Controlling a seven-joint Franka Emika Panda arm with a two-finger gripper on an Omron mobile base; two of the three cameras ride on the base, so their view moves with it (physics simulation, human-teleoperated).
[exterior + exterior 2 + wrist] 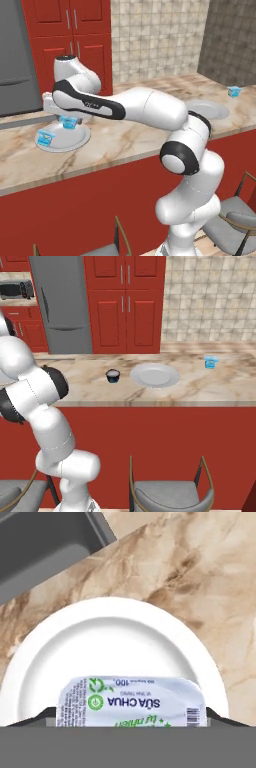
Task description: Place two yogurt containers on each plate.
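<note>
Marbled beige stone counter (130,137) spreads beneath the fingers. On it, directly below them, sits a round pale plate (125,642). Between the fingers (45,718) of the white arm's gripper (69,119) rests a light-blue yogurt tub (131,702), foil lid up; whether they clasp it, I cannot tell. Another tub (46,137) sits beside them on that plate.

A second plate (155,376) and third tub (211,361) lie far off.
</note>
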